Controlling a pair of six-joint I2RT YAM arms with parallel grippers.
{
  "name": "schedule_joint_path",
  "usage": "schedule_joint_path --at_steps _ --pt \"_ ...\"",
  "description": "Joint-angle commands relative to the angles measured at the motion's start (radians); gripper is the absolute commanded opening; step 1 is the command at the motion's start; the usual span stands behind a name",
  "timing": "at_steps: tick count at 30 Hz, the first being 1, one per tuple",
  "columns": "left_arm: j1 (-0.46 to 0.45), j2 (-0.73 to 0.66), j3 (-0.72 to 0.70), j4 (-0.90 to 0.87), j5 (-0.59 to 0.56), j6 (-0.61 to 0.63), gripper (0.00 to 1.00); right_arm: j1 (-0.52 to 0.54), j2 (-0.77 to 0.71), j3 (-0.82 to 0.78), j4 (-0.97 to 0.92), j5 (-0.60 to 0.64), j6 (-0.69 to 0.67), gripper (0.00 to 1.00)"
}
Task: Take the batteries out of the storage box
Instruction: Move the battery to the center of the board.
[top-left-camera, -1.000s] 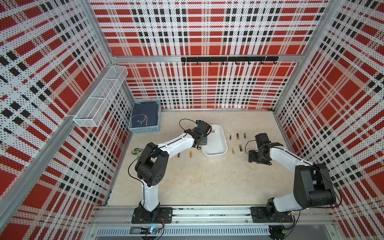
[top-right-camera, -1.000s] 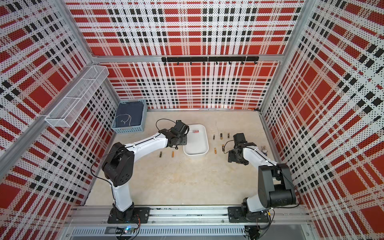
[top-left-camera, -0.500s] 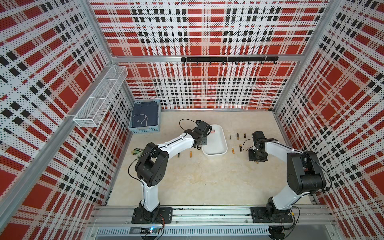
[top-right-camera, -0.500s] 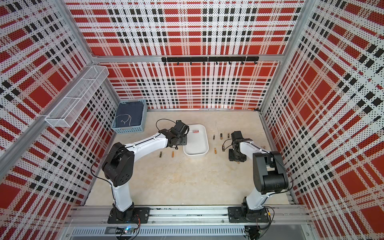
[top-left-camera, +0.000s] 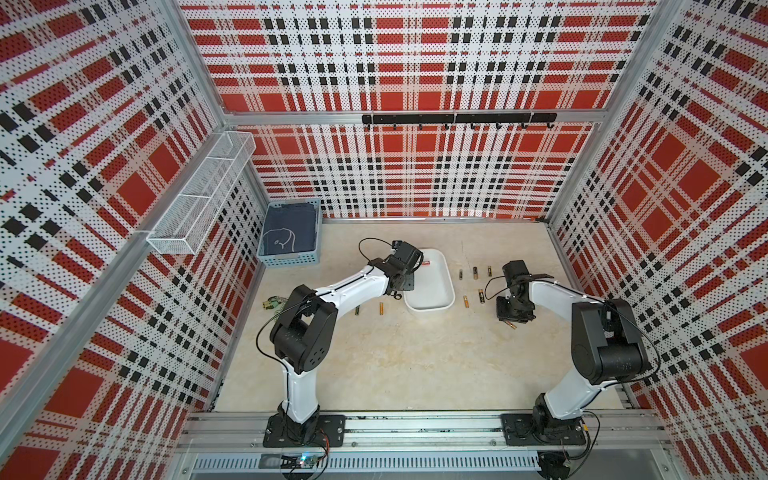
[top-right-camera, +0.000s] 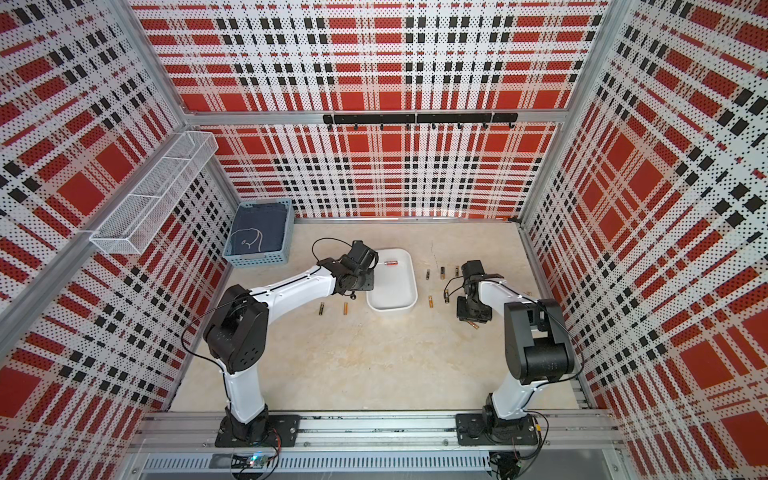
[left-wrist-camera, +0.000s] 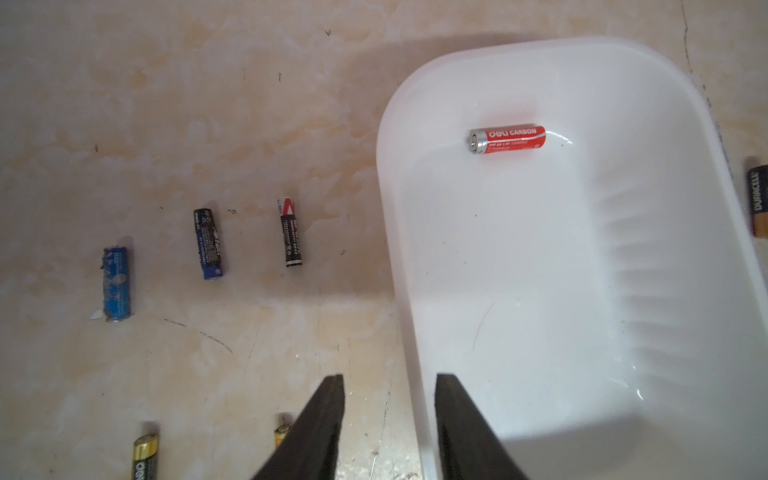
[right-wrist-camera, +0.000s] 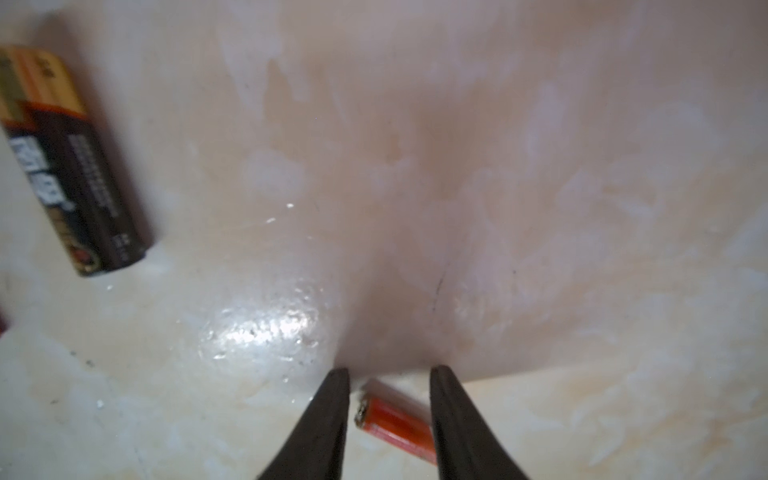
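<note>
The white storage box (top-left-camera: 428, 309) (top-right-camera: 392, 308) lies mid-table with one red battery (top-left-camera: 427, 262) (top-right-camera: 390, 262) (left-wrist-camera: 509, 139) in it. My left gripper (top-left-camera: 408, 286) (top-right-camera: 368, 283) (left-wrist-camera: 388, 378) is open and straddles the box's rim (left-wrist-camera: 386, 166), one finger inside and one outside. My right gripper (top-left-camera: 513, 318) (top-right-camera: 473, 316) (right-wrist-camera: 388, 372) hangs low over the table to the right of the box. It is open, with an orange battery (right-wrist-camera: 395, 424) (top-left-camera: 511, 325) lying loose between its fingers.
Several batteries lie right of the box (top-left-camera: 475, 272) (right-wrist-camera: 70, 166) and left of it (top-left-camera: 381, 307) (left-wrist-camera: 209, 243). A light-blue basket (top-left-camera: 291, 261) with a dark cloth stands back left. A wire shelf (top-left-camera: 199, 195) hangs on the left wall.
The right arm's elbow has swung in towards the middle. Its gripper has dropped slightly towards the back, and its jaws have narrowed. The left arm and the box have not moved.
</note>
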Motion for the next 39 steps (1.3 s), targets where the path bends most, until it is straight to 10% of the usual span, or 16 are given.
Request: schedule_joint_path --at_steps 1,39 --pt "0.004 0.011 0.001 -0.007 0.011 0.008 0.43 0.011 0.008 -0.006 -0.079 -0.024 -0.005 0.45" --pt "0.025 -0.026 -0.002 -0.007 0.001 0.018 0.42 0.039 0.232 0.198 -0.103 0.139 0.028 0.03"
